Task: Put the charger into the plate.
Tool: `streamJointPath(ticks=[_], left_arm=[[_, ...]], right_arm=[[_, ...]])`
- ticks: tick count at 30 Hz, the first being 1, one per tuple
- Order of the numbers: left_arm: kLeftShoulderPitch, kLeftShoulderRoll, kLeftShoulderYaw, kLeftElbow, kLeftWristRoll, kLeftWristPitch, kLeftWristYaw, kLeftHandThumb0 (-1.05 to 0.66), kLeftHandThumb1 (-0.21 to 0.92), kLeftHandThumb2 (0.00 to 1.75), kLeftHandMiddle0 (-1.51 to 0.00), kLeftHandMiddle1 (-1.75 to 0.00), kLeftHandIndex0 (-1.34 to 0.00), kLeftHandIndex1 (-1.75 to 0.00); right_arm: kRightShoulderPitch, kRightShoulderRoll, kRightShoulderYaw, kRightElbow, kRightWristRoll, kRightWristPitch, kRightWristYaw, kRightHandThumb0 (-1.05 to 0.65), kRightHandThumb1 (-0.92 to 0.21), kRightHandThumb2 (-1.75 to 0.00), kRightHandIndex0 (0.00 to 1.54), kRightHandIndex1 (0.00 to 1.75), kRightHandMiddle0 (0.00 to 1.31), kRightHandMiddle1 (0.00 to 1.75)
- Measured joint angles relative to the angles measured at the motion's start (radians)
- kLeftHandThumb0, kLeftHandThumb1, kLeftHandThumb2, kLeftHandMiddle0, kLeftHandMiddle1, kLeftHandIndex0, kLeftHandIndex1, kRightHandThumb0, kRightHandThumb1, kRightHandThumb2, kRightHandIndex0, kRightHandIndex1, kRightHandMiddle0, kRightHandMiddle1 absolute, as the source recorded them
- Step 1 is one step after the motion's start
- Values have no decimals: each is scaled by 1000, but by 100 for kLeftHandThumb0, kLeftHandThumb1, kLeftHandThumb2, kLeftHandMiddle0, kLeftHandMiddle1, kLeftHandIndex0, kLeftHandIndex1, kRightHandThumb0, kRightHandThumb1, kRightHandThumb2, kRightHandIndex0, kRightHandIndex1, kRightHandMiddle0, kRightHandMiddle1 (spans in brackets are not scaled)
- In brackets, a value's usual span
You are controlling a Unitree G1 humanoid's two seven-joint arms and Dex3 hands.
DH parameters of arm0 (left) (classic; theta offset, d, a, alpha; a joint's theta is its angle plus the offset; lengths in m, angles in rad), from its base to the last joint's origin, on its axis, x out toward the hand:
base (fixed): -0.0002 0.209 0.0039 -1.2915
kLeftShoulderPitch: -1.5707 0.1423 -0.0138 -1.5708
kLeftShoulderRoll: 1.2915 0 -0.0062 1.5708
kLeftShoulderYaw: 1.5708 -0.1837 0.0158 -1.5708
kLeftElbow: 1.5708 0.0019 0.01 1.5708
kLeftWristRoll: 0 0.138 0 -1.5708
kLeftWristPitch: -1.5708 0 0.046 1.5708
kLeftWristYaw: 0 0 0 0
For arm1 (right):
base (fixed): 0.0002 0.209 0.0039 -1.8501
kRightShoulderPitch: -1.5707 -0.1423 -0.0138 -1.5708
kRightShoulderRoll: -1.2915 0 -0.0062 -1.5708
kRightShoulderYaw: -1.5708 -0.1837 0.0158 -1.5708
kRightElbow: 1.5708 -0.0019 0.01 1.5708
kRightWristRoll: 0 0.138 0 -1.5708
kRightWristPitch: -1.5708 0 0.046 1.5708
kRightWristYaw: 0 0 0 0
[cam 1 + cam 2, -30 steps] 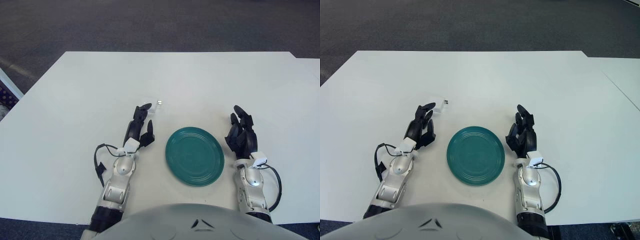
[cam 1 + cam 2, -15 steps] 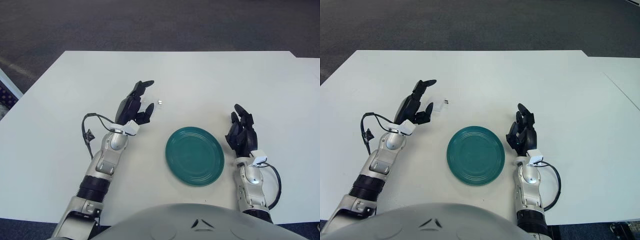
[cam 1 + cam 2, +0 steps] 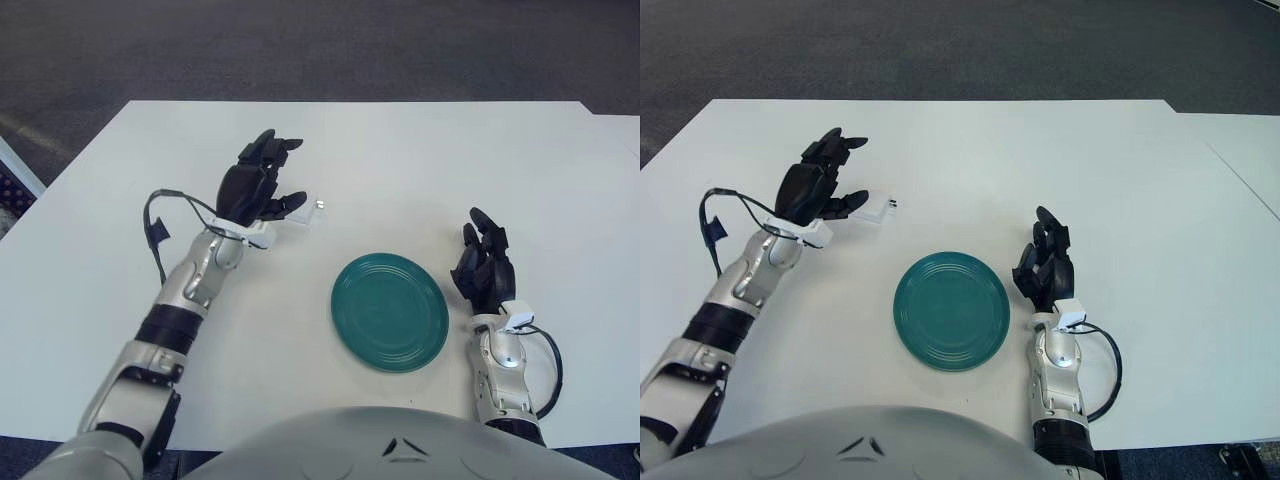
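Observation:
A small white charger (image 3: pixel 876 212) with metal prongs lies on the white table, up and left of the round teal plate (image 3: pixel 951 310). My left hand (image 3: pixel 823 184) hovers just left of the charger with its dark fingers spread open, the thumb tip close to the charger's left end; nothing is held. The charger in the left eye view (image 3: pixel 306 209) is partly covered by that thumb. My right hand (image 3: pixel 1045 266) shows just right of the plate, fingers loosely extended and holding nothing.
The white table (image 3: pixel 1060 170) stretches wide on all sides of the plate. A second table edge (image 3: pixel 1250 160) shows at the far right. Dark carpet lies beyond the far edge. A black cable (image 3: pixel 718 228) loops off my left forearm.
My left arm has lifted off the table and reached forward and leftward, and its fingers are still spread beside the charger. Charger, plate and right hand have not moved.

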Motion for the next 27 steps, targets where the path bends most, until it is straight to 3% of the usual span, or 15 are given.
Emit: streamJointPath(ticks=[7, 13, 19, 27], left_arm=[[-47, 56, -55, 18, 73, -10, -20, -105, 92, 48, -14, 0, 0, -89], [-133, 69, -119, 127, 109, -43, -32, -105, 92, 41, -15, 0, -4, -91], [-226, 88, -175, 251, 103, -102, -147, -105, 92, 44, -13, 0, -3, -91], [-322, 116, -233, 380, 100, -178, -255, -105, 92, 44, -7, 0, 0, -72]], right_arm=[[2, 0, 0, 1, 0, -10, 2, -76, -92, -81, 14, 0, 0, 60], [7, -1, 0, 2, 1, -16, 4, -77, -92, -80, 14, 0, 0, 59], [7, -1, 0, 1, 1, -16, 5, -77, -92, -80, 14, 0, 0, 60], [8, -1, 1, 0, 1, -16, 4, -77, -92, -80, 14, 0, 0, 59]])
